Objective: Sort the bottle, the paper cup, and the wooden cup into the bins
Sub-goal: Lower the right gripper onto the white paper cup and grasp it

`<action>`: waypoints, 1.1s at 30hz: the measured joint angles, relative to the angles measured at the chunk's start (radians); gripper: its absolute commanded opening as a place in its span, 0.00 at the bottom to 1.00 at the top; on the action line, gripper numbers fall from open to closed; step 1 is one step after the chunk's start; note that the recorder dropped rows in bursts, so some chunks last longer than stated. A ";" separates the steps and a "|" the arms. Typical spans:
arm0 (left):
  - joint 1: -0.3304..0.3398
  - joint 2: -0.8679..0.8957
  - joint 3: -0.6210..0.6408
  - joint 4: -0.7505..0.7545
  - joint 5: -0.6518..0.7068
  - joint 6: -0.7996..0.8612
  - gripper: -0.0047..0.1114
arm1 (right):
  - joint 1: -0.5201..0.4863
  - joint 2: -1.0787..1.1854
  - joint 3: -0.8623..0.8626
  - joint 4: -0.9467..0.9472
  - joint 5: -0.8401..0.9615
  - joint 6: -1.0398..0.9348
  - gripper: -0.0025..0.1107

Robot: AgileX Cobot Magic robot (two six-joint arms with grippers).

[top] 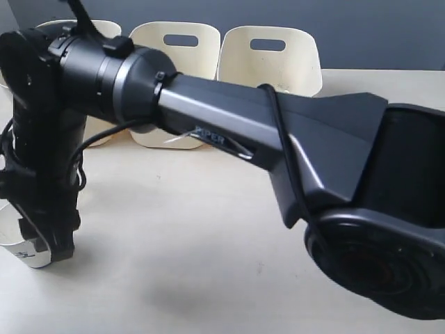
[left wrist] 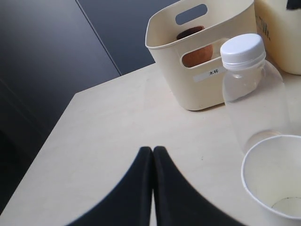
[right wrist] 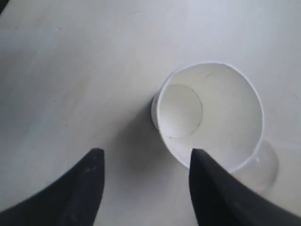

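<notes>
The white paper cup [right wrist: 211, 117] stands upright on the table, seen from above just beyond my open right gripper [right wrist: 146, 151]; one fingertip [right wrist: 202, 165] overlaps its rim, and nothing is between the jaws. In the exterior view that gripper [top: 42, 247] hangs at the lower left beside the paper cup [top: 12, 236]. My left gripper [left wrist: 153, 149] is shut and empty, low over the table. Ahead of it stand the clear bottle [left wrist: 251, 89] and the paper cup [left wrist: 275, 183], touching. The wooden cup [left wrist: 197, 54] lies inside a cream bin [left wrist: 160, 52].
Three cream bins [top: 177, 42] line the table's far edge. A second bin [left wrist: 282, 33] stands beside the one with the wooden cup. The right arm's black links [top: 229, 125] cross the whole exterior view and hide the bottle. The table's edge [left wrist: 94, 89] runs near the left gripper.
</notes>
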 measured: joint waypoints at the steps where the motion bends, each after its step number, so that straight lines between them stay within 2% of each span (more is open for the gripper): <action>1: 0.000 0.000 0.000 0.000 0.000 0.000 0.04 | 0.011 0.017 0.000 0.000 -0.021 -0.031 0.48; 7: 0.000 0.000 0.000 0.000 0.000 0.000 0.04 | 0.027 0.056 0.002 -0.035 -0.116 -0.075 0.48; 9: 0.000 0.000 0.000 0.000 0.000 0.000 0.04 | 0.027 0.063 0.002 -0.042 -0.135 -0.080 0.44; 12: 0.000 0.000 0.000 0.000 0.000 0.016 0.04 | 0.027 0.073 0.002 -0.042 -0.137 -0.080 0.24; 14: 0.000 0.000 0.000 0.002 0.000 0.031 0.04 | 0.027 0.083 0.002 -0.042 -0.137 -0.080 0.05; 15: 0.000 0.000 0.000 0.002 0.000 0.033 0.04 | 0.027 0.088 0.002 -0.042 -0.137 -0.080 0.02; 25: 0.000 0.000 0.000 0.004 0.000 0.040 0.04 | 0.027 0.053 0.002 -0.042 -0.017 -0.038 0.02; 33: 0.000 0.000 0.000 0.004 0.000 0.040 0.04 | 0.027 -0.107 0.002 -0.121 0.026 0.083 0.02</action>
